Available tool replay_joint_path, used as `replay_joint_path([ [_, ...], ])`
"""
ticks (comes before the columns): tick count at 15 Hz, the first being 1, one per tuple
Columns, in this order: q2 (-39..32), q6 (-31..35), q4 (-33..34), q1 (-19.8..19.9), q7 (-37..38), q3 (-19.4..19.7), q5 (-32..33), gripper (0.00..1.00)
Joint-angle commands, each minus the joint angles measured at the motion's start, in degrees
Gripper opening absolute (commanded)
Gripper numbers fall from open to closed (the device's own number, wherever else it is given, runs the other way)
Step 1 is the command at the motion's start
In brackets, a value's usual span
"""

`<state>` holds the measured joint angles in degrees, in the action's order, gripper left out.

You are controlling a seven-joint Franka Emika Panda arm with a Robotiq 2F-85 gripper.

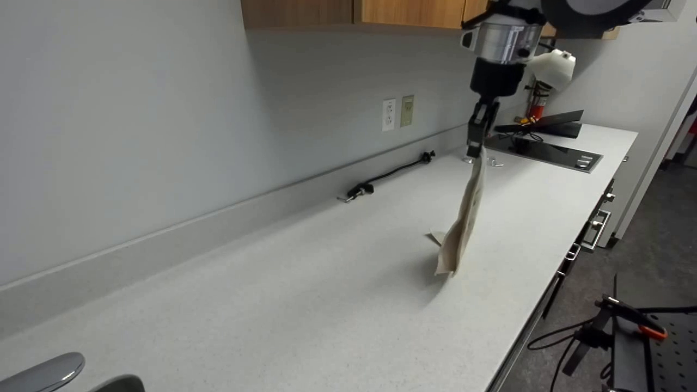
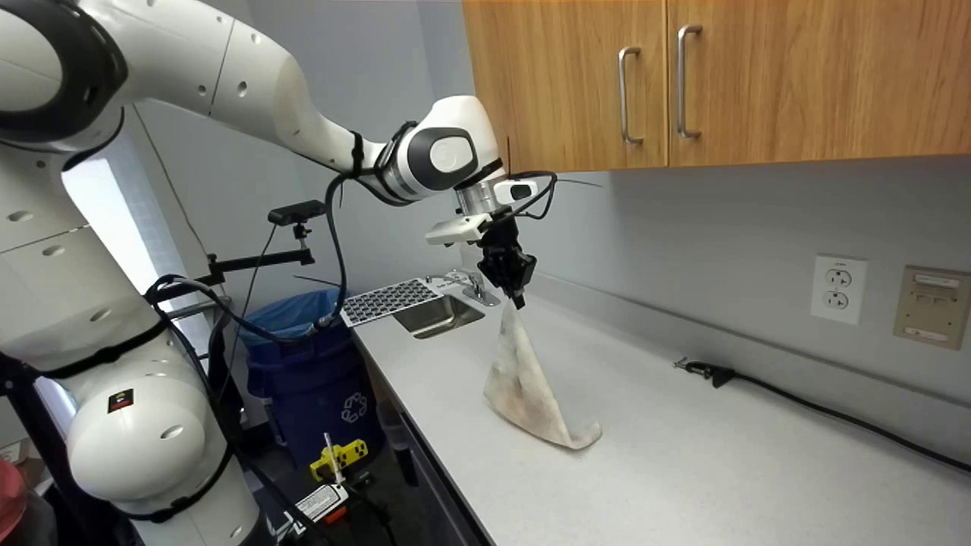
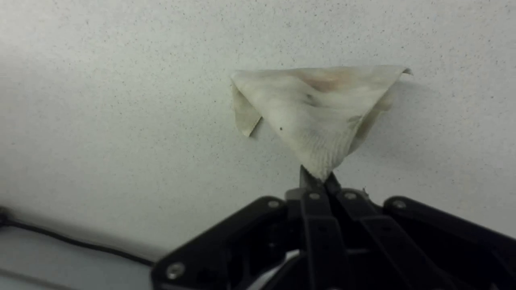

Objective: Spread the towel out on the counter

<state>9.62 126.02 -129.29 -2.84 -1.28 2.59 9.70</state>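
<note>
My gripper [image 3: 321,178] is shut on one corner of the beige towel [image 3: 318,108], its fingertips pinching the cloth. In both exterior views the towel [image 1: 463,223] [image 2: 523,387] hangs down from the gripper [image 1: 475,150] [image 2: 517,298] in a narrow, folded drape. Its lower end reaches the off-white speckled counter [image 1: 326,305] [image 2: 683,478], and one corner flares outward there. Stains show on the cloth in the wrist view, and a folded-back flap sticks out on its left. The cloth's underside is mostly hidden.
A black flexible arm with a clamp [image 1: 359,190] lies along the backsplash. Beyond the towel is a black cooktop [image 1: 544,152] with dark items behind it. A sink [image 2: 440,315] is at the opposite end. Wooden cabinets [image 2: 796,76] hang above; the counter's front edge drops to the floor.
</note>
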Motion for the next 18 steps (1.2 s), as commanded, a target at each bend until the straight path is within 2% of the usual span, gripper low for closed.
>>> replay_joint_path([
  [1,5.61,-0.90,-0.30,0.76,-2.89,-1.75,1.35,0.01],
  [8,9.39,-0.44,1.49,-0.96,-7.11,-3.01,-2.85,0.01],
  [13,11.71,-1.84,4.22,-2.47,-10.38,-2.92,-8.09,0.01],
  [18,9.63,-3.30,5.64,-3.47,-12.73,-1.65,-14.83,0.01],
])
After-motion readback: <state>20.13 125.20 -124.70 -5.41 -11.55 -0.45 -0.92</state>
